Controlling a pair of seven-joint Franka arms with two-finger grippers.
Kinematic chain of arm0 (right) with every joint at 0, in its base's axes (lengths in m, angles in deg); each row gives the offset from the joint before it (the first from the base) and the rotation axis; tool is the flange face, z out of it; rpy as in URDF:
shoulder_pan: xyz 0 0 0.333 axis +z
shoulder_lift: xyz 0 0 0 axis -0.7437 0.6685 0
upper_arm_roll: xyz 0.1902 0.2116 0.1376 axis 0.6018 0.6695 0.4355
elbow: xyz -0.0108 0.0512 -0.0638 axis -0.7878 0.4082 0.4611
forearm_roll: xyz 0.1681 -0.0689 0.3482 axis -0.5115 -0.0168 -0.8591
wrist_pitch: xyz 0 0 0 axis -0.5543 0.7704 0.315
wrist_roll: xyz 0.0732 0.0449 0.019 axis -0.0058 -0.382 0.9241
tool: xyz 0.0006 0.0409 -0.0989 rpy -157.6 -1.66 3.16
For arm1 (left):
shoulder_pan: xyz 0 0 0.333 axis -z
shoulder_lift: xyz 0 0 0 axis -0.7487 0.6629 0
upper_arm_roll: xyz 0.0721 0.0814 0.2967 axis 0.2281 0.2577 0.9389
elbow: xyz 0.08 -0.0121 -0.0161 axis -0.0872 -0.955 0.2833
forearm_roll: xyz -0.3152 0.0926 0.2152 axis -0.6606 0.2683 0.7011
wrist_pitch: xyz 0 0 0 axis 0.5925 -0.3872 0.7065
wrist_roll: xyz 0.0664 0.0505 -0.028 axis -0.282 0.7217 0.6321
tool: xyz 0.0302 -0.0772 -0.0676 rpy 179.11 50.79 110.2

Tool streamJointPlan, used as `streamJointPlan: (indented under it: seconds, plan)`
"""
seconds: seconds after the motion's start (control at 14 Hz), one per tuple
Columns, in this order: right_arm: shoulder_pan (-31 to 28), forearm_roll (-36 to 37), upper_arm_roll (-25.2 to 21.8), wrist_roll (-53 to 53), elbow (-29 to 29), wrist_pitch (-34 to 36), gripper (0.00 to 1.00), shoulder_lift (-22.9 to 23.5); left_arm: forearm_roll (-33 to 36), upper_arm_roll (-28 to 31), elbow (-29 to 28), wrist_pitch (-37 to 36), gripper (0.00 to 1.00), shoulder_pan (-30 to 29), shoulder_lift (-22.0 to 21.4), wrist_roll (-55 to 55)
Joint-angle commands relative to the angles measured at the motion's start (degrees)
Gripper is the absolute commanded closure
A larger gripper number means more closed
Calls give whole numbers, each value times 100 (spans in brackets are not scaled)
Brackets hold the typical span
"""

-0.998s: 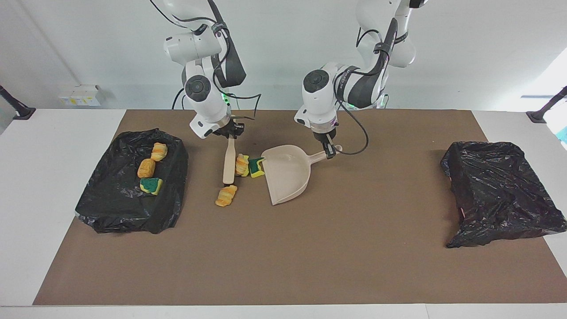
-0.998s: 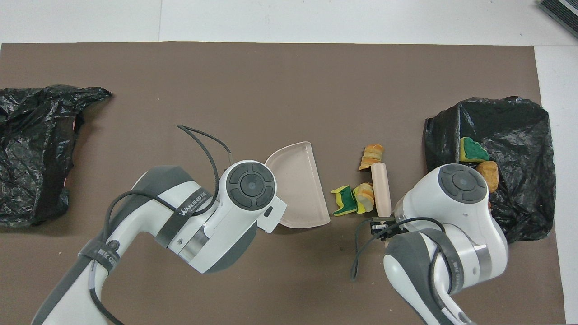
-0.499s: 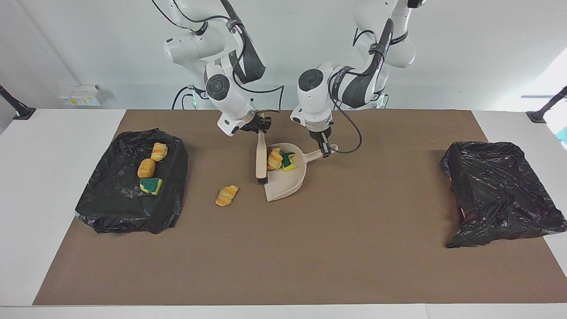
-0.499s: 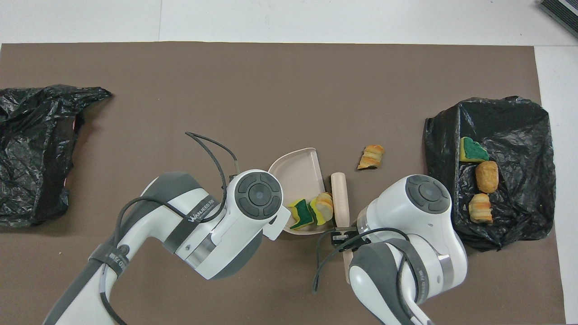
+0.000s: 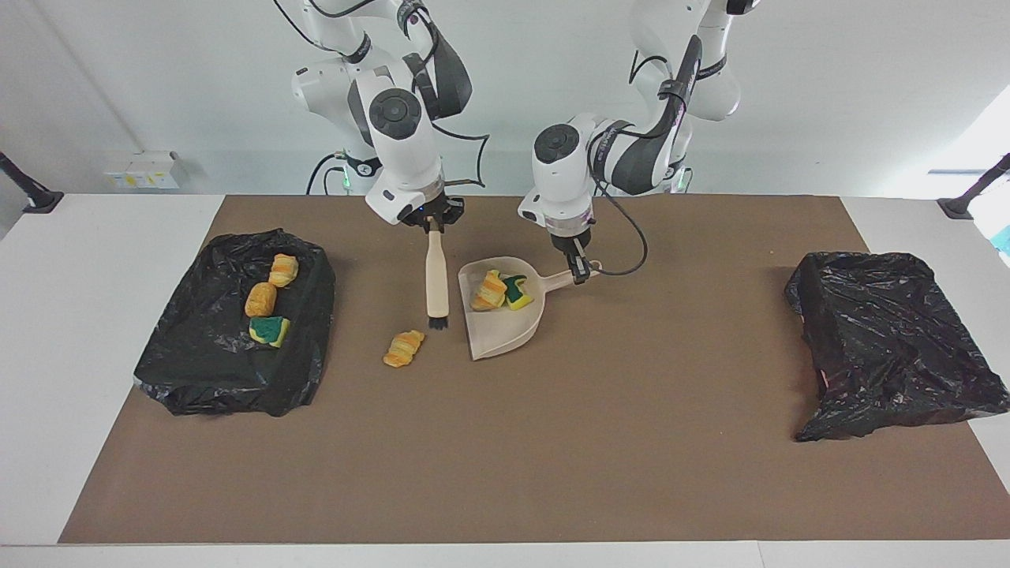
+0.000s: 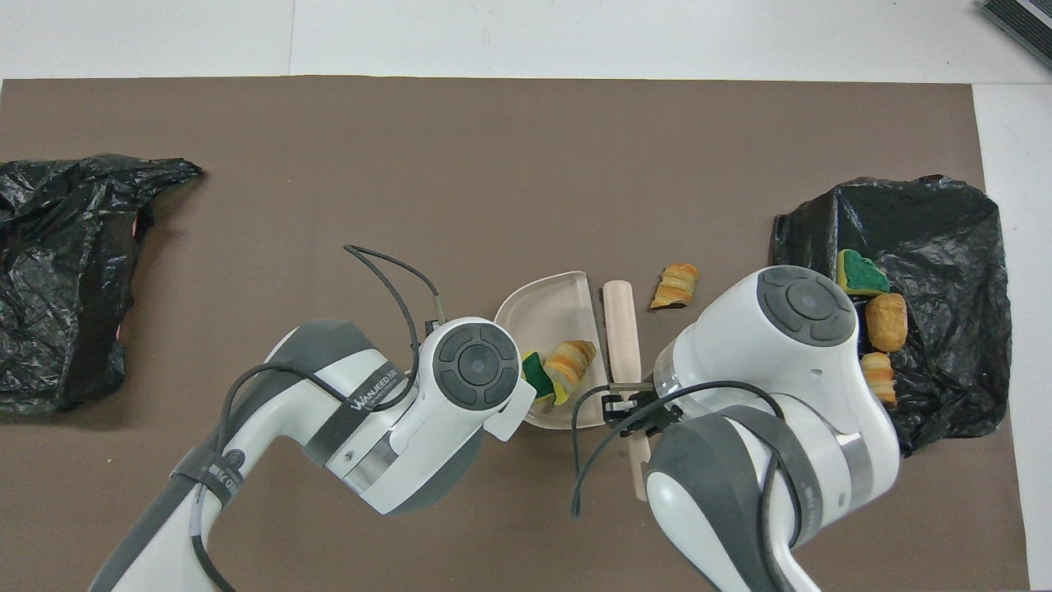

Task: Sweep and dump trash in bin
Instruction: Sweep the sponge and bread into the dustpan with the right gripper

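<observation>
My left gripper (image 5: 582, 274) is shut on the handle of the beige dustpan (image 5: 509, 327), which rests on the brown mat. In the pan lie two pieces of trash, a tan-orange bread chunk (image 5: 489, 289) and a green-yellow sponge (image 5: 518, 292); the overhead view shows this chunk (image 6: 570, 363) against the pan (image 6: 549, 306). My right gripper (image 5: 433, 227) is shut on the brush (image 5: 436, 280), whose bristles point down beside the pan's mouth. One loose bread chunk (image 5: 404, 348) lies on the mat between brush and bin. The black-lined bin (image 5: 229, 371) holds three scraps.
A second black bag (image 5: 892, 347) sits at the left arm's end of the mat. The brown mat (image 5: 505, 457) covers most of the white table. In the overhead view the left arm's wrist (image 6: 472, 366) covers the pan's handle.
The brush pushed the bread chunk and sponge into the dustpan, then was lifted beside the pan. The pan shifted slightly toward the brush.
</observation>
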Motion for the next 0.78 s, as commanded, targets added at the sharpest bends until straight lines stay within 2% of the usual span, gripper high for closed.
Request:
streamJointPlan:
  seconds: [0.0,0.07,0.21,0.43,0.57,0.71]
  plan:
    - [-709,535,12,1010,-313,-5,100,425,-215,21,-101,151,100,-233,-19,100]
    - [-799,903,20,1213,-515,-5,100,715,-365,29,-75,107,100,-269,16,109]
    - [-765,1151,12,1215,-806,-23,100,1181,-402,38,4,28,100,-322,43,188]
    - [-712,1206,29,1206,-405,-224,100,1140,-402,38,31,-78,100,-358,60,223]
    - [-685,830,73,1215,-193,-269,100,1131,-411,30,22,-78,100,-322,60,232]
    - [-485,-109,73,1224,-166,-269,100,1131,-411,30,5,-87,100,-270,43,302]
